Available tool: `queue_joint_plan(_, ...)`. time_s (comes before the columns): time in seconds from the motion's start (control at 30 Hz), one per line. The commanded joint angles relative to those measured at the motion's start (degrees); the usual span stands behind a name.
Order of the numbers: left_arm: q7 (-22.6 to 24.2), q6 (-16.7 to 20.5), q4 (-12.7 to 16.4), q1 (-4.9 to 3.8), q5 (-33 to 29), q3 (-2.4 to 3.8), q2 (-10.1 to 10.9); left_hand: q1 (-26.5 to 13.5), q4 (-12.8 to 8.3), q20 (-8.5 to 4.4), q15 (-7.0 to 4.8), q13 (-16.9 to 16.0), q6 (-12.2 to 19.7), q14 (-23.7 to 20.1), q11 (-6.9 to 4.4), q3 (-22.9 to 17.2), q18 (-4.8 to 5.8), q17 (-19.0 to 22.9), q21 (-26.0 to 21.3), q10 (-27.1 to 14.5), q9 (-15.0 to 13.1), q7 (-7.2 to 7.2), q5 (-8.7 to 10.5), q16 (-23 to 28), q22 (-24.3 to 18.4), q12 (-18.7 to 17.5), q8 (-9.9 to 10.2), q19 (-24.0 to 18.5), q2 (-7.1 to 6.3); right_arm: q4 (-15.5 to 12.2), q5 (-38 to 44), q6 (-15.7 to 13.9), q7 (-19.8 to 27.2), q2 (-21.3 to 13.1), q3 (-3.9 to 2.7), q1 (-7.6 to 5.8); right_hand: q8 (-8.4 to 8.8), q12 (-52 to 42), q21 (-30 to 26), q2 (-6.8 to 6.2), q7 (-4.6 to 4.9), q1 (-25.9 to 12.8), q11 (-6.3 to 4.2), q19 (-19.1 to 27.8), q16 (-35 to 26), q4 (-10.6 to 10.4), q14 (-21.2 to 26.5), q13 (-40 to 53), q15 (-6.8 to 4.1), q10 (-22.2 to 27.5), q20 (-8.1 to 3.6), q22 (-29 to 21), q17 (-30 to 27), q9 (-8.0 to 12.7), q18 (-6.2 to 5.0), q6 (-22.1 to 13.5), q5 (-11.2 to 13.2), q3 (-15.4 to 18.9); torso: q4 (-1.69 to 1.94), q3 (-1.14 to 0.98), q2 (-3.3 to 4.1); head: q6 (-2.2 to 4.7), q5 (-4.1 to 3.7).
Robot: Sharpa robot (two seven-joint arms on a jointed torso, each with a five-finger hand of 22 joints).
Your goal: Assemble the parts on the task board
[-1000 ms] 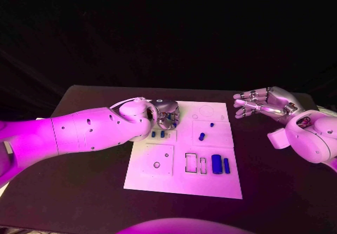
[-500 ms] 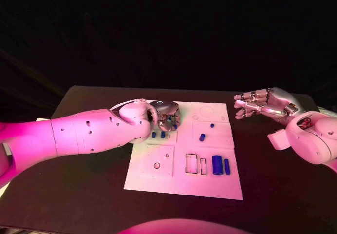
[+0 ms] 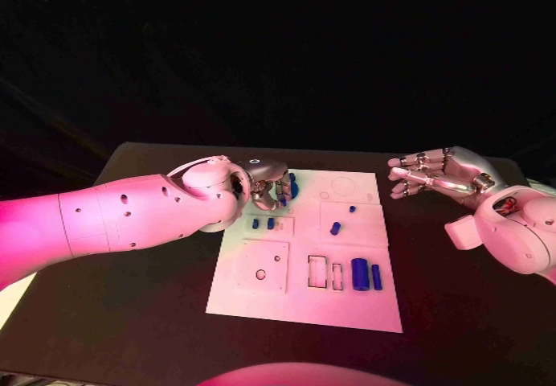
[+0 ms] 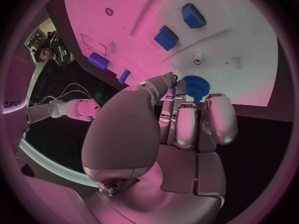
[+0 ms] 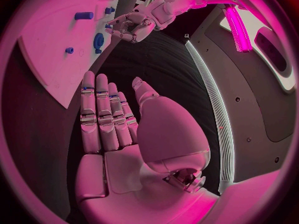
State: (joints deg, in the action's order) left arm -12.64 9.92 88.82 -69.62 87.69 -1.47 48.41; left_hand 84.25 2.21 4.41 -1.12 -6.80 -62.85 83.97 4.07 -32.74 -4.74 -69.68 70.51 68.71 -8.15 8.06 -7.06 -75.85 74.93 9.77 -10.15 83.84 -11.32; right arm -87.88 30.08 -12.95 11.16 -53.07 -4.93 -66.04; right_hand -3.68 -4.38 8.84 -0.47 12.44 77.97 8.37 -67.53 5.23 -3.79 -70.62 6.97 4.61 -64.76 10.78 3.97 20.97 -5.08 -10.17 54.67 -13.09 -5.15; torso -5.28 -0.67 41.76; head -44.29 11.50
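The white task board (image 3: 304,301) lies mid-table. My left hand (image 3: 267,183) hovers over its far left corner and pinches a small blue piece between thumb and fingertips; the left wrist view shows a blue toothed gear (image 4: 196,87) just past the fingertips (image 4: 177,97). The right wrist view also shows the gear (image 5: 98,40) next to the left hand (image 5: 129,27). Two small blue blocks (image 3: 262,223) sit on the board just near of that hand. My right hand (image 3: 443,173) is raised off the board's far right corner, fingers spread and holding nothing.
A thick blue cylinder (image 3: 359,273) and a slimmer one (image 3: 375,273) lie at the board's near right, beside two rectangular slots (image 3: 315,271). Small blue pieces (image 3: 335,228) (image 3: 351,208) sit mid-board. A round hole (image 3: 261,274) is at the near left.
My left hand has drawn back slightly toward the board's far edge, and the blue gear now shows beside its fingertips. The right hand has stayed in place.
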Motion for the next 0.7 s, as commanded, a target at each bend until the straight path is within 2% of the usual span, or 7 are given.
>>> queue_joint_plan(0.03, -0.50, 0.06, 0.57, -0.14, -1.81, 0.03, 0.84, -0.68, -0.05, 0.27, 0.20, -0.09, -0.22, 2.34, -0.05, -0.45, 0.75, 0.07, 0.19, 0.53, -0.05, 0.18, -0.29, -0.20, 3.08, -0.23, 0.39, 1.13, 0.08, 0.08, 0.28, 0.69, 0.36, 0.09, -0.01, 0.03, -0.01, -0.25, -0.35, 0.51, -0.04, 0.12, 0.02, -0.35, -0.29, 0.30, 0.06, -0.10, 0.26, 0.22, -0.08, -0.08, -0.07, 0.08, -0.35, -0.38, -0.35, 0.11, 0.03, 0.04, 0.09, -0.03, 0.01)
queue_joint_plan(0.17, -0.56, -0.06, 0.96, -0.21, -2.54, 0.06, 2.07, -0.77, -0.08, 0.27, 0.19, -0.12, -0.30, 2.33, -0.07, -0.46, 0.75, 0.13, 0.21, 0.61, -0.06, 0.16, -0.28, -0.18, 3.11, -0.26, 0.40, 1.13, 0.05, 0.27, 0.34, 0.71, 0.41, 0.27, -0.01, 0.12, -0.01, -0.25, -0.35, 0.51, -0.04, 0.12, 0.02, -0.35, -0.29, 0.30, 0.06, -0.10, 0.26, 0.22, -0.08, -0.08, -0.07, 0.08, -0.35, -0.38, -0.35, 0.11, 0.14, 0.00, 0.07, -0.05, 0.21)
queue_joint_plan(0.33, -0.70, -0.51, 0.85, -0.21, -3.10, 0.06, 3.06, -0.90, -0.13, 0.27, 0.16, -0.16, -0.42, 2.32, -0.11, -0.48, 0.76, 0.16, 0.28, 0.75, -0.07, 0.12, -0.26, -0.20, 3.17, -0.31, 0.42, 1.14, 0.02, 0.39, 0.36, 0.75, 0.47, 0.47, -0.01, 0.37, -0.01, -0.25, -0.35, 0.51, -0.04, 0.12, 0.02, -0.35, -0.29, 0.30, 0.06, -0.10, 0.26, 0.22, -0.08, -0.08, -0.07, 0.08, -0.35, -0.38, -0.35, 0.11, 0.07, -0.01, 0.05, -0.15, 0.49)
queue_joint_plan(0.47, -0.72, -1.16, 0.46, -0.10, -3.51, 0.05, 3.21, -0.97, -0.13, 0.27, 0.15, -0.17, -0.45, 2.32, -0.12, -0.47, 0.75, 0.18, 0.28, 0.78, -0.08, 0.11, -0.25, -0.20, 3.17, -0.34, 0.43, 1.14, 0.00, 0.45, 0.37, 0.77, 0.52, 0.52, -0.01, 0.47, -0.01, -0.25, -0.35, 0.51, -0.04, 0.12, 0.02, -0.35, -0.29, 0.30, 0.06, -0.10, 0.26, 0.22, -0.08, -0.08, -0.07, 0.08, -0.35, -0.38, -0.35, 0.11, 0.00, 0.10, 0.06, -0.18, 0.53)
queue_joint_plan(0.7, -0.75, -1.91, -0.06, 0.21, -4.02, 0.04, 2.95, -1.34, -0.07, 0.27, 0.14, -0.21, -0.55, 2.31, -0.13, -0.42, 0.74, 0.24, 0.23, 0.86, -0.08, 0.09, -0.18, -0.22, 3.17, -0.48, 0.49, 1.12, -0.04, 0.47, 0.38, 0.82, 0.57, 0.54, -0.01, 0.56, -0.02, -0.27, -0.43, 0.52, -0.04, 0.13, 0.02, -0.37, -0.30, 0.35, 0.05, -0.16, 0.26, 0.23, -0.08, -0.08, -0.09, 0.08, -0.35, -0.39, -0.38, 0.09, -0.08, 0.03, 0.04, -0.24, 0.73)
